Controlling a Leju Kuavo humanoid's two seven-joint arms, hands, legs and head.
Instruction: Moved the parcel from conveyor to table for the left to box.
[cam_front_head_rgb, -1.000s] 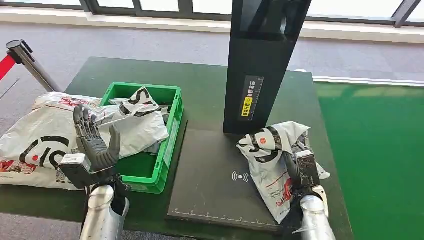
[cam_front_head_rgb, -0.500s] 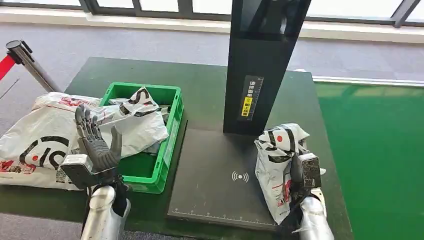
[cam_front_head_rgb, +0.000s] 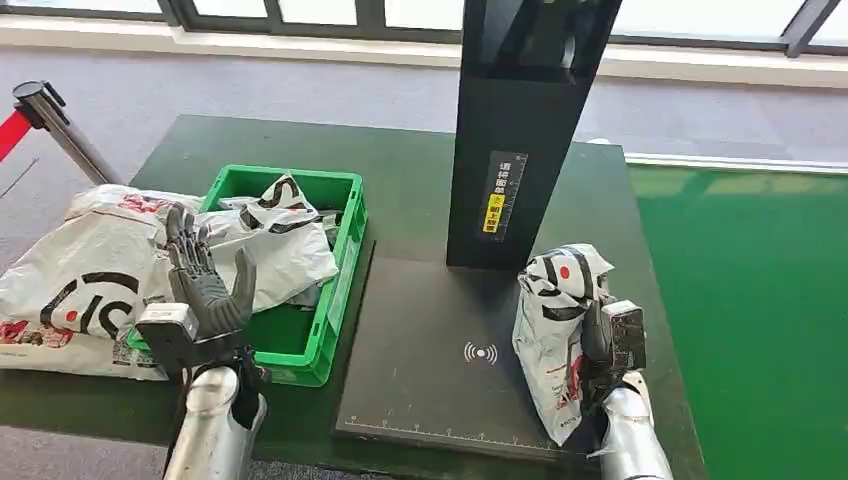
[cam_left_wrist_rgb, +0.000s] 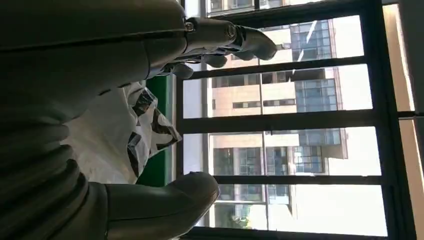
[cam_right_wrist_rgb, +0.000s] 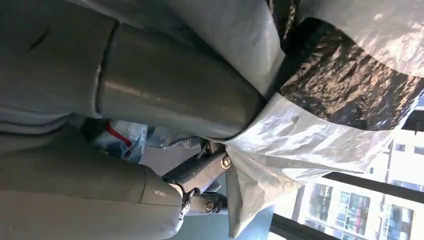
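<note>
Head view: right hand (cam_front_head_rgb: 600, 345) grips the parcel (cam_front_head_rgb: 555, 330) at 4 o'clock; left hand (cam_front_head_rgb: 205, 290) spread, empty; next, probably set it down on the table (cam_front_head_rgb: 410, 190)

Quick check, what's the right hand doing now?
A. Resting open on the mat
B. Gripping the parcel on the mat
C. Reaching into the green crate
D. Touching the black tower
B: the right hand grips the parcel, which stands on the black mat.
</note>
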